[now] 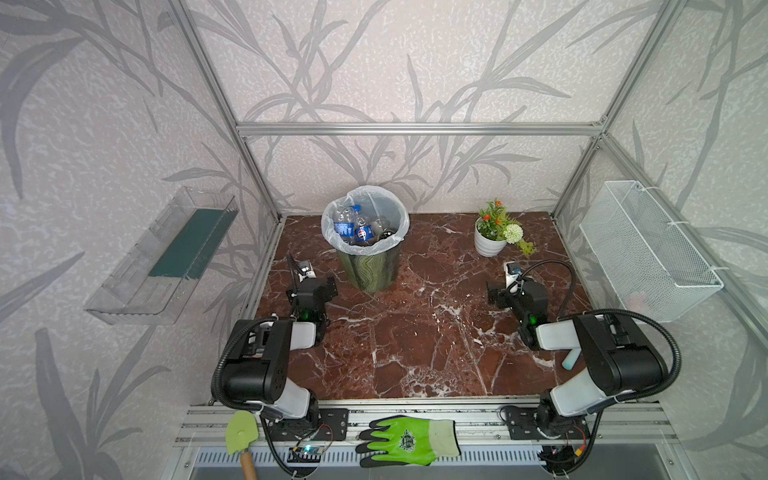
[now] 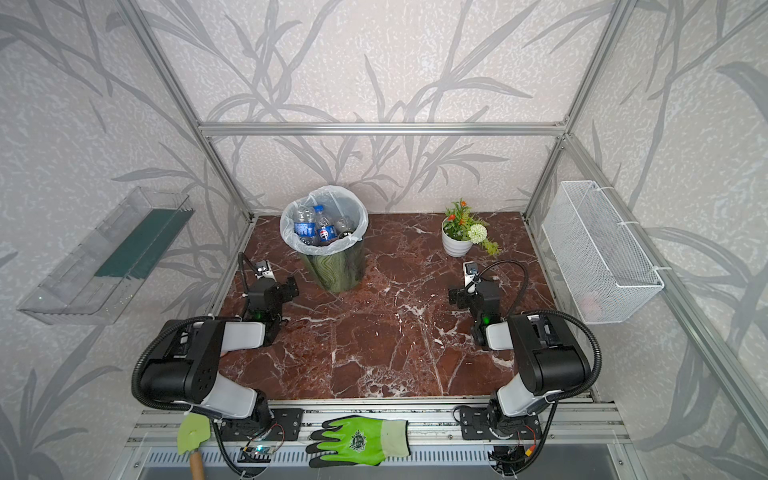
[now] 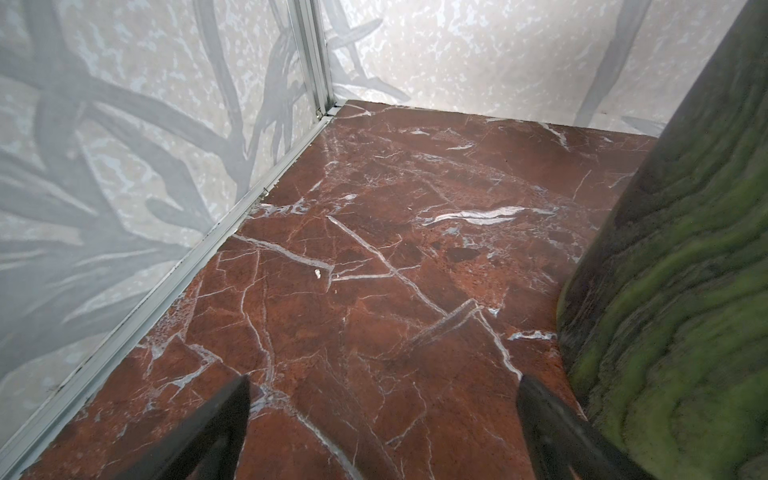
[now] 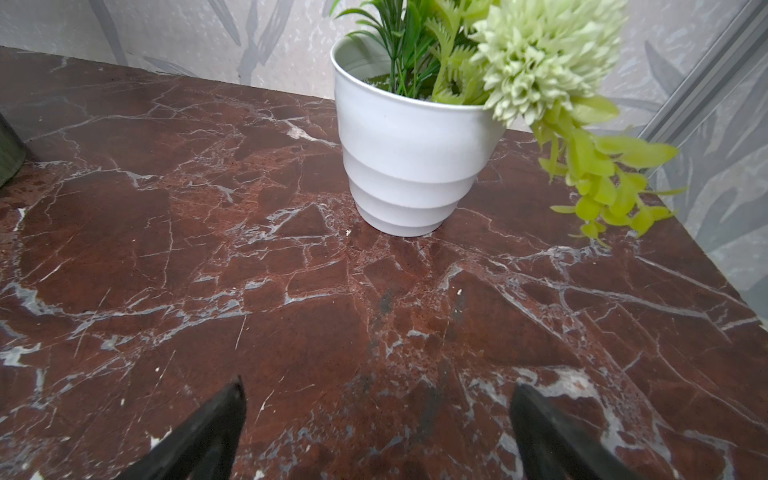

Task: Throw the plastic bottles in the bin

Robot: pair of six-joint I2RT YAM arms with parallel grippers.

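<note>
The bin (image 1: pixel 370 270) (image 2: pixel 334 270) is a dark green wavy-patterned can with a white bag liner, standing at the back left of the marble table in both top views. Several plastic bottles (image 1: pixel 353 228) (image 2: pixel 316 228), clear with blue labels and blue caps, lie inside it. My left gripper (image 1: pixel 330 286) (image 2: pixel 293 286) (image 3: pixel 384 380) hovers low just left of the bin (image 3: pixel 673 270), open and empty. Well to the right of the bin, in front of the flower pot, my right gripper (image 1: pixel 492 295) (image 2: pixel 453 297) (image 4: pixel 377 384) is also open and empty.
A white flower pot (image 1: pixel 490 243) (image 4: pixel 407 158) with artificial plants stands at the back right. A wire basket (image 1: pixel 648 249) hangs on the right wall, a clear shelf (image 1: pixel 162 257) on the left. A green glove (image 1: pixel 407 440) and trowel (image 1: pixel 241 432) lie on the front rail. A pale cylinder (image 1: pixel 570 359) shows under the right arm.
</note>
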